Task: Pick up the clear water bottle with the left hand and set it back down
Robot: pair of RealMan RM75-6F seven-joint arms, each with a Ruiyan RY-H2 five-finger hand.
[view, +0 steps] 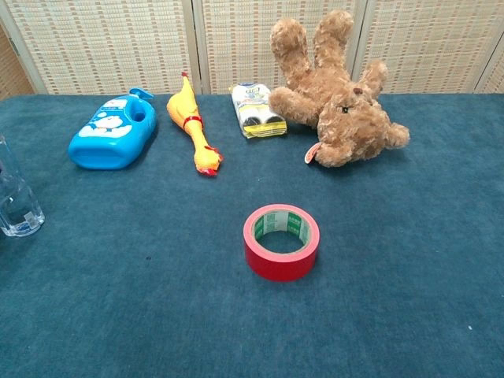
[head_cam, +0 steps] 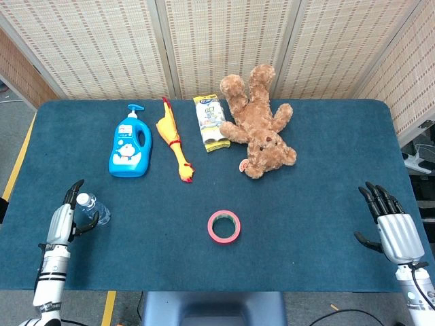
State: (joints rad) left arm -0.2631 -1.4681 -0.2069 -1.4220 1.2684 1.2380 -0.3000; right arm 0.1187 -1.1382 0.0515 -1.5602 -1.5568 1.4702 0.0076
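The clear water bottle (head_cam: 90, 210) stands upright on the blue table near its left front edge; the chest view shows its lower part (view: 16, 203) at the far left. My left hand (head_cam: 62, 221) is just left of the bottle, fingers spread and apart from it, holding nothing. It does not show in the chest view. My right hand (head_cam: 392, 227) hovers at the table's right front edge with fingers spread and nothing in it.
A blue detergent bottle (head_cam: 129, 146), a yellow rubber chicken (head_cam: 175, 144), a small packet (head_cam: 212, 123) and a brown teddy bear (head_cam: 260, 126) lie along the far half. A red tape roll (head_cam: 223, 226) sits centre front.
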